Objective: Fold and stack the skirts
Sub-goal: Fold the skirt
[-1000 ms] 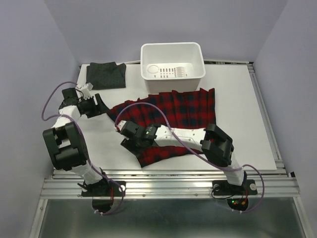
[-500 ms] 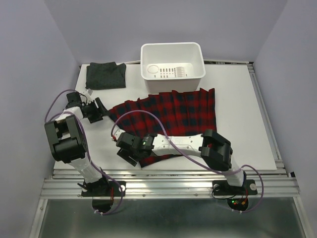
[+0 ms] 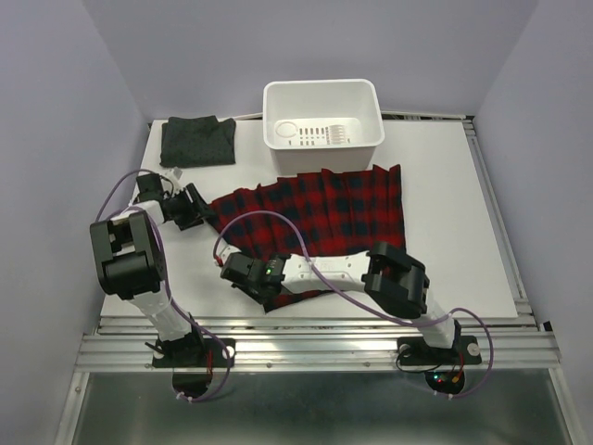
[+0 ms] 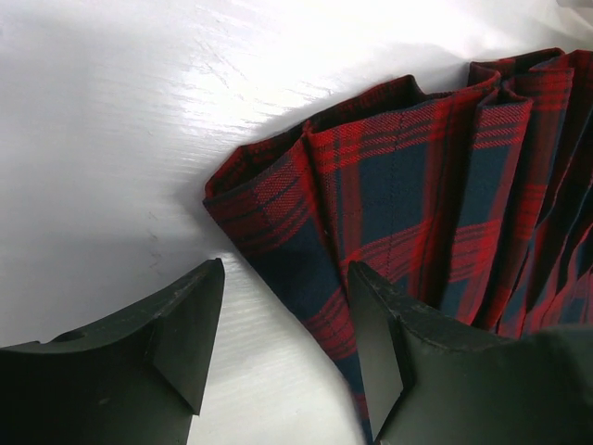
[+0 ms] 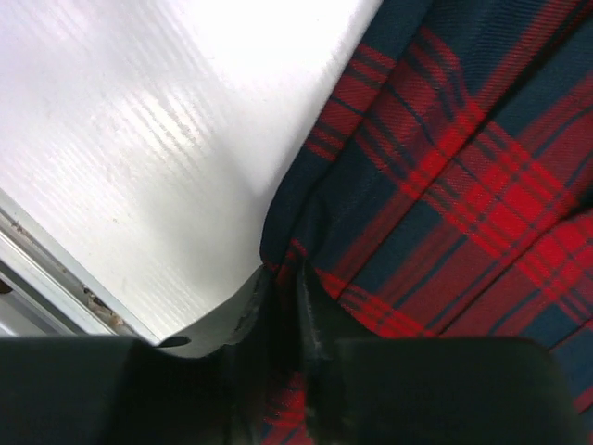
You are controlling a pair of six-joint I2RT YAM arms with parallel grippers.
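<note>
White table [image 3: 445, 185]: white tub [image 3: 321, 85] at back, plaid skirt [image 3: 343, 209] just beside.

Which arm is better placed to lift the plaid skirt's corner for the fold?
Right. The right tool is pinched on the plaid skirt's near corner; the left tool is open, gripping nothing.

L gripper [image 4: 285, 278] jaws apart, R gripper [image 5: 283, 278] pinched tight, both arms low.
</note>
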